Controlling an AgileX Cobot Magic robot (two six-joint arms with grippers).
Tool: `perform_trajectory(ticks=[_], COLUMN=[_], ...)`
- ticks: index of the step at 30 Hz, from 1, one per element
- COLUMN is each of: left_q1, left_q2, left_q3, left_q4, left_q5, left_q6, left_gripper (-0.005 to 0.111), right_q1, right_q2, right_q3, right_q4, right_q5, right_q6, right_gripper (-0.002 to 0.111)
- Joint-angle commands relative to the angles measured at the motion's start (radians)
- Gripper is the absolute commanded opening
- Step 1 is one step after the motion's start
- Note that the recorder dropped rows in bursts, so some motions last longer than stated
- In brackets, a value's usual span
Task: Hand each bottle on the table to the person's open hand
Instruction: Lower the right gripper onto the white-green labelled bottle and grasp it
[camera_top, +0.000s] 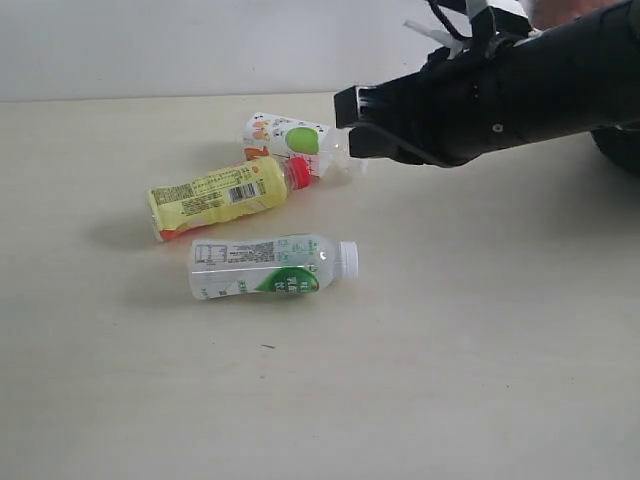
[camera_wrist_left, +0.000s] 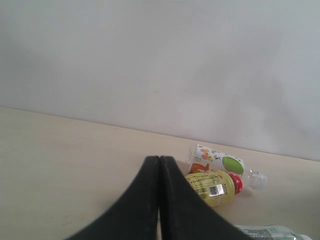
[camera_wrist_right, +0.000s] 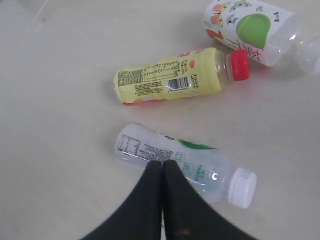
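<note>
Three bottles lie on their sides on the table (camera_top: 460, 360). The white one with orange-green print (camera_top: 285, 140) is farthest back. The yellow one with a red cap (camera_top: 220, 195) lies in front of it. The one with a white-green label and white cap (camera_top: 272, 267) is nearest. The clear, red-labelled bottle is out of view. My right gripper (camera_top: 347, 108) hangs shut and empty in the air; in its wrist view the tips (camera_wrist_right: 162, 163) overlap the white-green bottle (camera_wrist_right: 200, 167). My left gripper (camera_wrist_left: 159, 159) is shut and empty, short of the yellow bottle (camera_wrist_left: 212, 186). A sliver of skin (camera_top: 560, 8) shows at the top edge; no palm is visible.
The right arm's black body (camera_top: 520, 90) spans the upper right of the exterior view, above the table. A pale wall (camera_top: 150, 45) runs behind the table's far edge. Bare tabletop lies in front of the bottles and to their left.
</note>
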Motion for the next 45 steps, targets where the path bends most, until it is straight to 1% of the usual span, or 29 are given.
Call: perform_trajectory(ticks=[1,3,6,12,15,18,21,26,28,30,32,35,36,37,38,40,45], left_q1=[-0.007,-0.007,-0.007,-0.007,-0.007,-0.007,-0.007,-0.007,-0.007,-0.007,-0.007,-0.007,-0.007,-0.007,-0.007,-0.007,-0.007], left_q2=[-0.006,-0.006,-0.006,-0.006,-0.006,-0.006,-0.006,-0.006,-0.006,-0.006,-0.006,-0.006,-0.006,-0.006,-0.006,-0.006,-0.006], left_q3=[-0.001,-0.001,-0.001,-0.001,-0.001,-0.001,-0.001,-0.001,-0.001,-0.001,-0.001,-0.001,-0.001,-0.001,-0.001,-0.001,-0.001], left_q4=[0.006,0.006,0.006,0.006,0.006,0.006,0.006,0.006,0.006,0.006,0.006,0.006,0.006,0.006,0.006,0.006,0.006], left_q5=[-0.001,-0.001,-0.001,-0.001,-0.001,-0.001,-0.001,-0.001,-0.001,-0.001,-0.001,-0.001,-0.001,-0.001,-0.001,-0.001,-0.001], left_q6=[0.0,0.0,0.0,0.0,0.0,0.0,0.0,0.0,0.0,0.0,0.0,0.0,0.0,0.0,0.0,0.0,0.0], left_gripper=[0.0,0.0,0.0,0.0,0.0,0.0,0.0,0.0,0.0,0.0,0.0,0.0,0.0,0.0,0.0,0.0,0.0], right_q1=[0.001,0.001,0.001,0.001,0.001,0.006,0.051,0.166,0.205,0.227,0.24,0.252,0.254,0.257,0.257,0.257,0.262], right_q2=[0.001,0.001,0.001,0.026,0.084,0.168,0.256,0.385,0.432,0.47,0.506,0.543,0.554,0.562,0.571,0.587,0.626], right_q3=[-0.028,-0.064,-0.134,-0.297,-0.372,-0.449,-0.522,-0.6,-0.63,-0.657,-0.677,-0.69,-0.695,-0.695,-0.695,-0.695,-0.695], right_q4=[0.029,0.012,-0.083,-0.456,-0.537,-0.547,-0.629,-0.797,-0.816,-0.816,-0.816,-0.814,-0.818,-0.821,-0.82,-0.817,-0.858], right_q5=[0.084,0.192,0.303,0.446,0.529,0.648,0.73,0.731,0.719,0.703,0.688,0.66,0.637,0.619,0.589,0.542,0.504], right_q6=[-0.134,-0.234,-0.26,-0.218,-0.196,-0.213,-0.242,-0.311,-0.334,-0.364,-0.383,-0.39,-0.39,-0.39,-0.39,-0.397,-0.417], right_gripper=[0.0,0.0,0.0,0.0,0.0,0.0,0.0,0.0,0.006,0.016,0.034,0.063,0.075,0.079,0.08,0.078,0.074])
